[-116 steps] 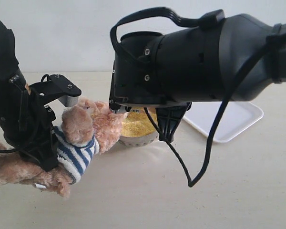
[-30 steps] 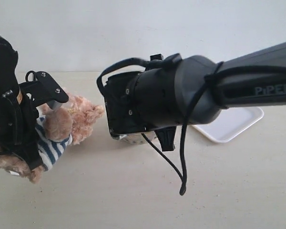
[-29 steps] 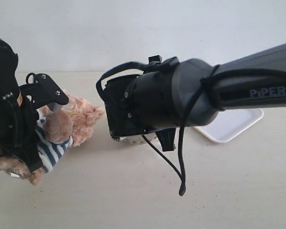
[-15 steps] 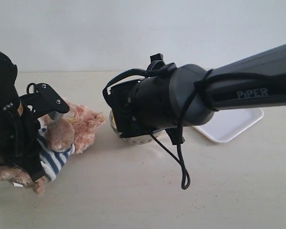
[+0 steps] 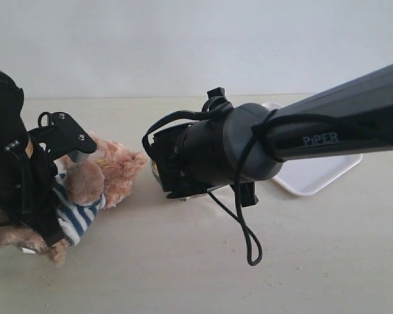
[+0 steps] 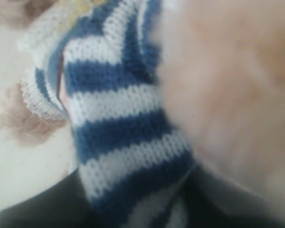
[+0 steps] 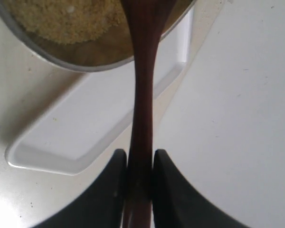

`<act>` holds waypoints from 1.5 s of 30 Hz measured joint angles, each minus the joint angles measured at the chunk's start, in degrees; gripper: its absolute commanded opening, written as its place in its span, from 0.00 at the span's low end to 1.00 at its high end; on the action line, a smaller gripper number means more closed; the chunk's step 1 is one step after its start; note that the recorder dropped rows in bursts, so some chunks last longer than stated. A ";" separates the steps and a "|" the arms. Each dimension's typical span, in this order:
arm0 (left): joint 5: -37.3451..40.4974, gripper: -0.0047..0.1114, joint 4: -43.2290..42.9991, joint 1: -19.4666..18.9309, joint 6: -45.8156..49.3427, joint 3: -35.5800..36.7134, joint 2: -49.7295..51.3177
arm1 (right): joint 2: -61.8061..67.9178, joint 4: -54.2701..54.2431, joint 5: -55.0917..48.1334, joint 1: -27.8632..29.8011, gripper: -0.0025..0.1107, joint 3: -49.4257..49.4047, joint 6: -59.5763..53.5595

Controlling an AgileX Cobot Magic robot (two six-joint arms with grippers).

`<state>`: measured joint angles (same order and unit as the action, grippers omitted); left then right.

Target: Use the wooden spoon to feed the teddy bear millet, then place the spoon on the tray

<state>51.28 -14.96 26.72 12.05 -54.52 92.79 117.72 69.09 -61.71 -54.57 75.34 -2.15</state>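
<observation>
The teddy bear (image 5: 111,171), light-brown and fluffy in a navy-and-white striped shirt (image 6: 115,118), leans at the left. My left gripper (image 6: 137,209) is shut on its striped body. My right gripper (image 7: 140,156) is shut on the thin handle of the dark wooden spoon (image 7: 143,90). The spoon reaches over the steel bowl (image 7: 61,61) holding golden millet (image 7: 66,19), and its tip runs out of the right wrist view. In the exterior view my right arm's wrist (image 5: 209,154) hides the bowl and spoon. The white tray (image 5: 314,178) lies behind at the right.
In the right wrist view the tray (image 7: 99,123) lies just beyond the steel bowl, under the spoon handle. A loose black cable (image 5: 245,229) hangs from my right arm down toward the pale tabletop (image 5: 183,275). A plain white wall stands behind the table.
My right arm has tilted down, its wrist now lower over the bowl. My left gripper has shifted the bear slightly down and to the left.
</observation>
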 measured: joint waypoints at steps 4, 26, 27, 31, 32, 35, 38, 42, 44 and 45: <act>-0.35 0.08 0.00 0.00 0.00 0.00 0.00 | 0.00 -2.82 0.03 0.04 0.02 0.00 0.04; -0.16 0.08 0.00 0.00 0.00 0.00 0.00 | -4.08 -16.44 3.12 0.13 0.02 0.00 2.15; -0.01 0.08 0.00 0.00 0.00 0.00 0.00 | -4.16 -16.73 3.12 0.13 0.02 0.00 2.46; 0.22 0.08 0.00 0.00 0.00 0.00 0.00 | -4.21 -17.45 2.89 0.13 0.02 0.00 2.83; 0.22 0.08 0.00 0.00 0.00 0.00 0.00 | -4.21 -17.45 2.65 0.13 0.02 0.00 2.82; 0.22 0.08 0.00 0.00 0.00 0.00 0.00 | -4.29 -17.56 1.92 0.13 0.02 0.00 2.82; 0.22 0.08 0.00 0.00 0.00 0.00 0.00 | -5.17 -17.56 1.66 0.13 0.02 0.00 2.82; 0.22 0.08 0.00 0.00 0.00 0.00 0.00 | -7.82 -17.56 2.21 0.13 0.02 0.00 2.82; 0.22 0.08 0.00 0.00 0.00 0.00 0.00 | -9.29 -17.44 2.36 0.13 0.02 0.00 2.82; 0.22 0.08 0.00 0.00 0.00 0.00 0.00 | -9.99 -17.44 2.36 0.13 0.02 0.00 2.82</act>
<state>51.50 -14.96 26.72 12.05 -54.52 92.79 107.72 51.65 -59.35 -54.44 75.34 0.67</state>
